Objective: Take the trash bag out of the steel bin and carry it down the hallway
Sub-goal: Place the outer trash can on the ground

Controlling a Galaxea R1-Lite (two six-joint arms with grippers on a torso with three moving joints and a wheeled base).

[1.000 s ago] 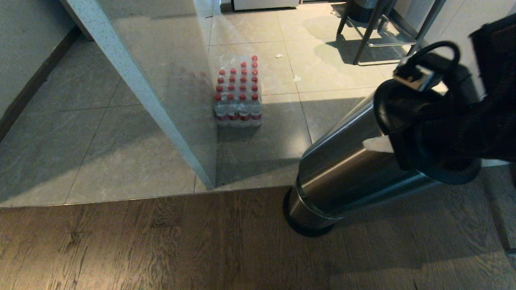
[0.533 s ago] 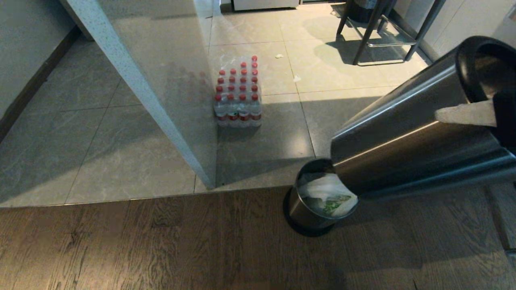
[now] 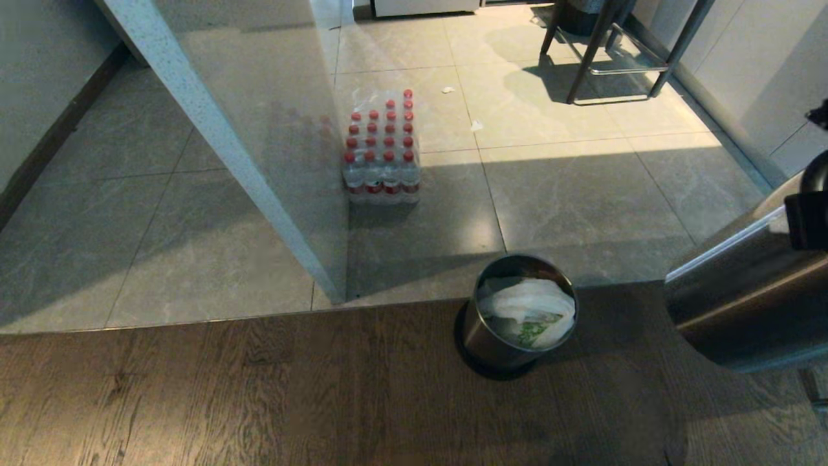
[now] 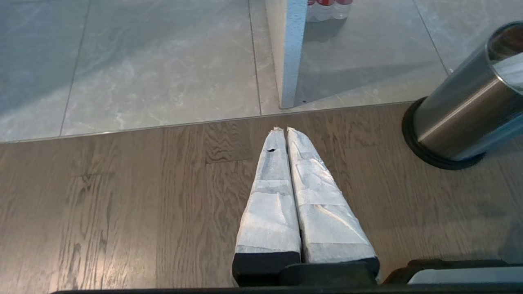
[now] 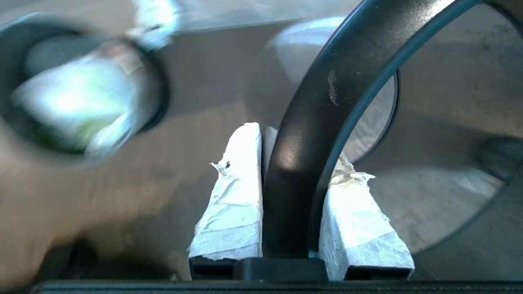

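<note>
The bin (image 3: 501,336), a small steel pail, stands upright on the wood floor (image 3: 259,395), just short of the seam where the tile floor (image 3: 582,194) begins. A black ring circles its foot. The bag (image 3: 527,310) sits crumpled inside it, white with a bit of green print showing, its top about level with the pail's mouth.

At the right edge of the head view a bigger steel sleeve (image 3: 744,304) hangs tilted in the air, clear of the bin. The right tool (image 5: 286,151) grips this sleeve by its black rim (image 5: 322,102): one taped finger lies inside the rim and one outside, pressed on it. In the right wrist view the bin and bag show below as a blur.

The left tool (image 4: 286,130) hovers low over the wood floor to the left of the bin, its two taped fingers pressed together with nothing between them.

On the tiles beyond, a shrink-wrapped pack of red-capped bottles (image 3: 381,152) stands against a pale partition (image 3: 259,129). Farther back are the dark legs of a stool (image 3: 614,52).
</note>
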